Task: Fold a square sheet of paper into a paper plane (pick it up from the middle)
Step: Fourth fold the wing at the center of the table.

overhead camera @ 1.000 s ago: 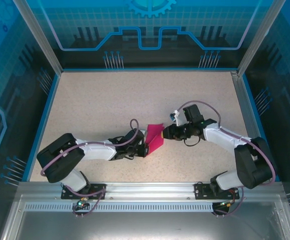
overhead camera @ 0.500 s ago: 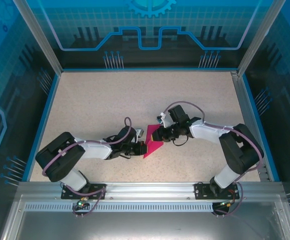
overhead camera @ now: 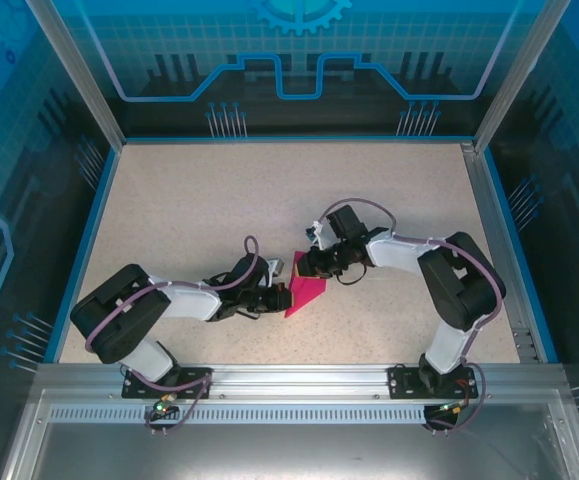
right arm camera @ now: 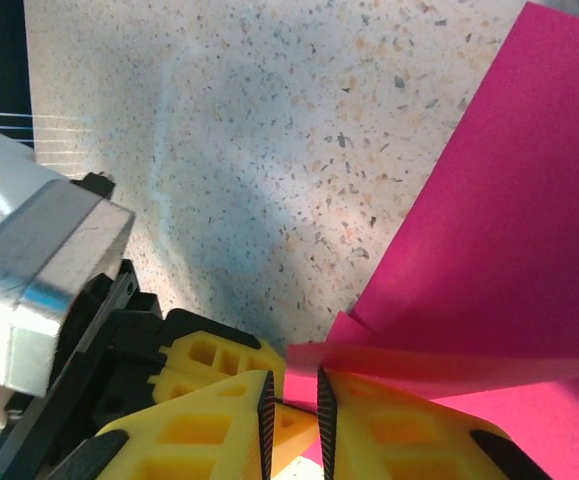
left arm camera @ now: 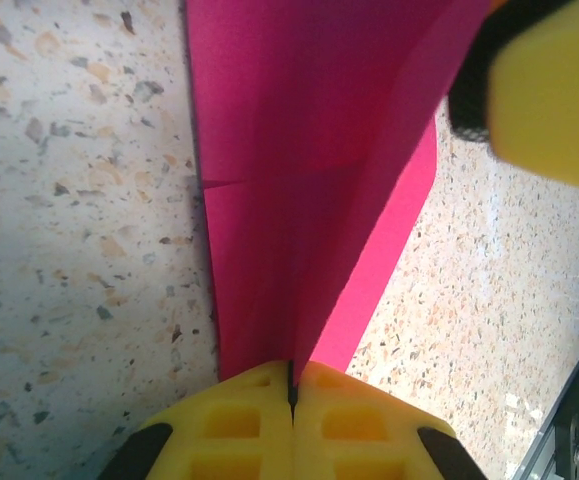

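Note:
The magenta-pink sheet of paper (overhead camera: 305, 292) is folded into a small creased shape low over the table, between both arms. My left gripper (overhead camera: 278, 296) is shut on its folded lower edge; in the left wrist view the yellow fingertips (left arm camera: 329, 415) meet on the crease and the paper (left arm camera: 299, 150) fans out ahead. My right gripper (overhead camera: 305, 266) sits at the paper's far end with its jaws a narrow gap apart (right arm camera: 292, 378). A loose paper flap (right arm camera: 439, 365) lies across its right fingertip and reaches into the gap. A yellow finger of the right gripper (left arm camera: 549, 90) shows blurred beside the paper.
The speckled table (overhead camera: 199, 210) stretches far and to both sides, bounded by a blue rim (overhead camera: 89, 240) and metal posts. The left gripper's yellow finger (right arm camera: 209, 360) and grey camera housing (right arm camera: 29, 270) crowd close to my right fingers.
The right gripper has slid left up to the paper's far end. The left gripper has barely moved, and the paper stands lower and looks smaller than before.

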### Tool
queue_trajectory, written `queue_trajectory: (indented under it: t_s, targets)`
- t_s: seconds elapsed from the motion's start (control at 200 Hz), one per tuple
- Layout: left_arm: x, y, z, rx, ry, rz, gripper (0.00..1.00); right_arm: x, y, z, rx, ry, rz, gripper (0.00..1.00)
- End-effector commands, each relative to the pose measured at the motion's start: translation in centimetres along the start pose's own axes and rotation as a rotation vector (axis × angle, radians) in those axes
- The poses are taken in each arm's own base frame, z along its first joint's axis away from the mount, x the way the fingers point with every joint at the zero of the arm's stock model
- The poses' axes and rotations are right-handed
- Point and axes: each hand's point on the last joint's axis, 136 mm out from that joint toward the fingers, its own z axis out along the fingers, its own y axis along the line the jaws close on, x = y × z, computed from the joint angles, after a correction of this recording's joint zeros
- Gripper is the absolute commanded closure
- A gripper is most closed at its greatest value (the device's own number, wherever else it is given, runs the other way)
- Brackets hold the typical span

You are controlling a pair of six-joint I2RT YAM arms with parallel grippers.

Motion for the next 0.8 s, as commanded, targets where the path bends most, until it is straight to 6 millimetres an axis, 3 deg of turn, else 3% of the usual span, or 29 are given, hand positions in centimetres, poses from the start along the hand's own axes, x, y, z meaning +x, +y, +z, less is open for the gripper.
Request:
queue_trajectory:
  t_s: [0.0,0.18,0.47,0.795]
  targets:
    - [0.5,0.4,-0.1,0.005,0.012,-0.017,0.95,-0.2,0.2,0.7,-0.003,0.015,-0.009,0.79]
    - [0.8,0.7,-0.2,-0.008,0.027,-0.011,0.87,-0.5,-0.8,1.1,0.03,0.015,0.006,0.79]
    - [1.3,0.4,-0.5,0.005,0.045,0.007,0.83,-0.4,-2.2,1.4,0.078,0.021,0.031,0.8]
    - [1.5,0.5,-0.6,0.009,0.054,0.008,0.96,-0.4,-2.7,1.8,0.086,0.026,0.043,0.8]
